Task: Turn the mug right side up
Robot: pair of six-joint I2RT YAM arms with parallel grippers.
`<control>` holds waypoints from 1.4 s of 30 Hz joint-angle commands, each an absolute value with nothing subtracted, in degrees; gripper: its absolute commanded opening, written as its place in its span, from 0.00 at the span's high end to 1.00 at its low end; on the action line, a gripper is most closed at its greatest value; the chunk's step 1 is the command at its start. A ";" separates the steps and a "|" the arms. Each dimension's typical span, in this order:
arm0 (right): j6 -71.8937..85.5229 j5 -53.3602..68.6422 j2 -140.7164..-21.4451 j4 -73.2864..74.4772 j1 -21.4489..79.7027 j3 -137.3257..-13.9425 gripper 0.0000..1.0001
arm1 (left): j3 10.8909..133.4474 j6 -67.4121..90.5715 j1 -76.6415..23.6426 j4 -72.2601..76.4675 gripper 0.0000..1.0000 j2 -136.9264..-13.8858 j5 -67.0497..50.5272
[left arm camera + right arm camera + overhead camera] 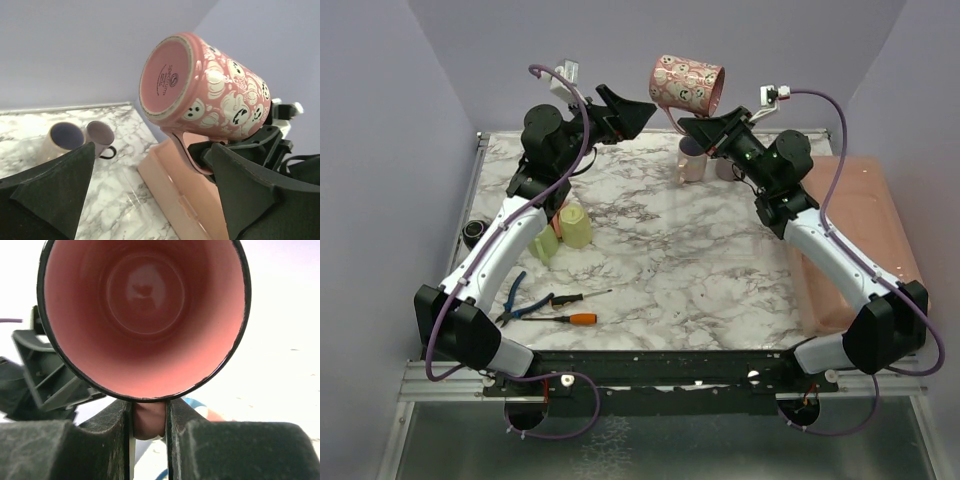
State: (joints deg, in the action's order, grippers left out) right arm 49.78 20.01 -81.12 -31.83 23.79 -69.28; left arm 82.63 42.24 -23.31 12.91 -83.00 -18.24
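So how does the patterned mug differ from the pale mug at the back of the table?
The patterned mug hangs tilted in the air, its handle clamped in the right gripper; the pale mug stands upright on the table. The patterned mug bears white cartoon faces; the pale mug looks plain. Inside, the patterned mug is pink, the pale mug bluish. Both are pinkish outside.

White-shelled left arm (505, 240) & right arm (825, 245): black joint housings, thin purple cable (584, 130) along ea. Black wedge-shaped left gripper (640, 110) & right gripper (692, 126), matte grainy fingers (55, 190).
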 commanded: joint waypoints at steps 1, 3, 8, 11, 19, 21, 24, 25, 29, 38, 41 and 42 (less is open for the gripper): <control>37.02 7.03 -76.86 -19.37 23.73 -73.75 0.99 | 80.89 38.68 -23.22 7.62 0.01 -81.24 -11.24; 32.63 4.02 -76.34 -14.28 23.73 -74.87 0.99 | 80.39 37.68 -23.24 6.96 0.01 -81.09 -10.53; 21.42 -4.04 -76.49 -0.54 23.73 -78.33 0.99 | 80.13 34.49 -23.27 3.28 0.01 -81.21 -7.85; 16.05 -7.49 -76.62 6.28 23.73 -78.79 0.99 | 79.95 32.78 -23.22 1.59 0.01 -81.30 -6.37; 12.72 -15.30 -78.21 14.30 23.73 -77.04 1.00 | 79.32 31.08 -23.23 0.09 0.01 -81.76 -3.87; 13.23 -16.90 -78.82 14.68 23.73 -76.03 0.99 | 79.09 30.98 -23.21 0.09 0.01 -81.77 -3.64; 14.39 -19.09 -80.11 15.03 23.73 -74.63 0.99 | 78.63 30.88 -23.20 0.09 0.01 -81.75 -3.50; 15.04 -19.80 -80.60 15.18 23.73 -74.25 1.00 | 78.48 30.85 -23.27 0.09 0.01 -81.74 -3.40; 17.90 -21.92 -82.71 14.89 23.73 -72.40 0.99 | 78.08 30.69 -23.23 -1.10 0.01 -81.44 -2.97; 28.99 -25.34 -88.31 14.82 26.94 -70.27 0.99 | 77.65 30.49 -23.20 -2.14 0.01 -81.21 -1.63; 33.20 -27.28 -90.90 15.60 27.99 -70.44 0.99 | 77.74 30.07 -23.20 -2.58 0.01 -81.06 -1.21; 34.51 -27.49 -91.67 15.56 28.04 -70.47 0.99 | 77.62 29.99 -23.20 -2.67 0.01 -80.89 -1.03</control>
State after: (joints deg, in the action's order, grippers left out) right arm 27.42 -22.72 -90.15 20.29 26.83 -69.78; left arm 78.08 31.38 -23.27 -1.52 -82.83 -3.03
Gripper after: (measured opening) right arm 0.229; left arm 0.987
